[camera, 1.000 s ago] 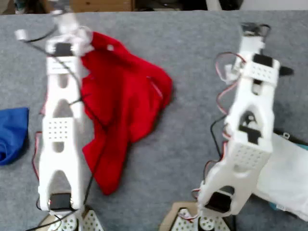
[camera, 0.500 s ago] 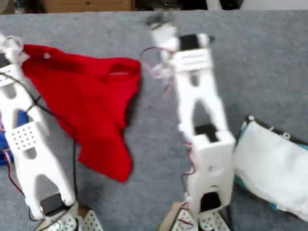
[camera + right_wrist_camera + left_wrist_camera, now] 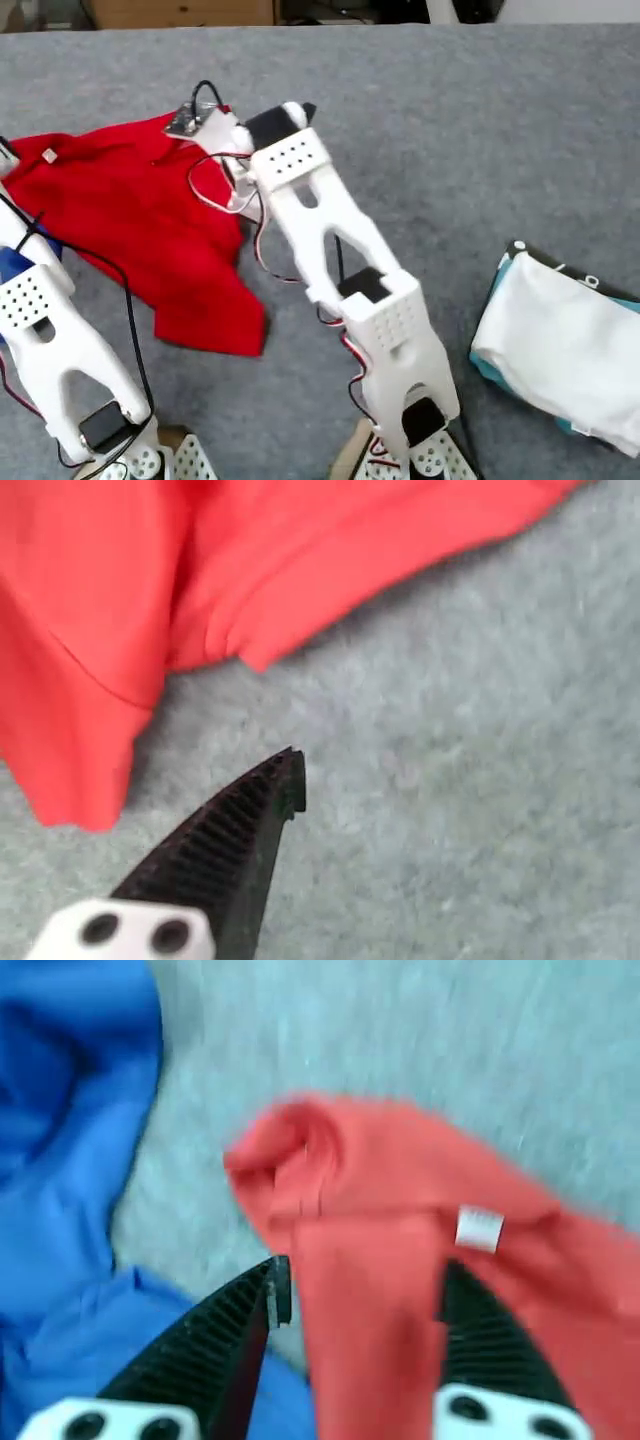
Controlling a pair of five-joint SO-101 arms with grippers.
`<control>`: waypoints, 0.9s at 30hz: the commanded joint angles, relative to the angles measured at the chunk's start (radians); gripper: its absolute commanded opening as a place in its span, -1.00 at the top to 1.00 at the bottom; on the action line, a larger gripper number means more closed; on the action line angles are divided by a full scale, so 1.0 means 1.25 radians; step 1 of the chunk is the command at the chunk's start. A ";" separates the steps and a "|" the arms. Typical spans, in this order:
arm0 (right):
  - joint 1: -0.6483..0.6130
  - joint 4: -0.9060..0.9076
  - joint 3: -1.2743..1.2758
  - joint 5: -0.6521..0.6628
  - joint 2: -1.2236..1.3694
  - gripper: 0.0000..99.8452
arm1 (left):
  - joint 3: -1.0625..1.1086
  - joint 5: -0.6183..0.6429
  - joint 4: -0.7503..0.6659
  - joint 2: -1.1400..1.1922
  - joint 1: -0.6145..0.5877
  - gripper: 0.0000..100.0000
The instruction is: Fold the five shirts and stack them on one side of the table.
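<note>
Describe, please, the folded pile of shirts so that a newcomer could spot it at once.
On the grey table, look to the right edge, past the right arm. There lies the folded pile, white on top with a teal layer beneath. Unlike the spread red shirt and the crumpled blue shirt, it is squared and stacked.

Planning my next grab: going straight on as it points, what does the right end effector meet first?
Likely the hem of the red shirt, past a strip of grey table; depth unclear.
</note>
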 commanded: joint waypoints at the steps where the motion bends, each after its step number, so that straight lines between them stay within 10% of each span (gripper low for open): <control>1: -0.023 0.002 -0.121 0.002 0.024 -0.38 | -0.072 -0.022 0.079 -0.018 0.011 0.42; 22: -0.091 -0.059 -0.429 -0.004 0.413 -0.36 | -0.103 0.022 0.053 0.111 -0.033 0.50; 27: -0.089 -0.032 -0.434 -0.004 0.429 0.15 | -0.103 0.022 0.050 0.112 -0.029 0.50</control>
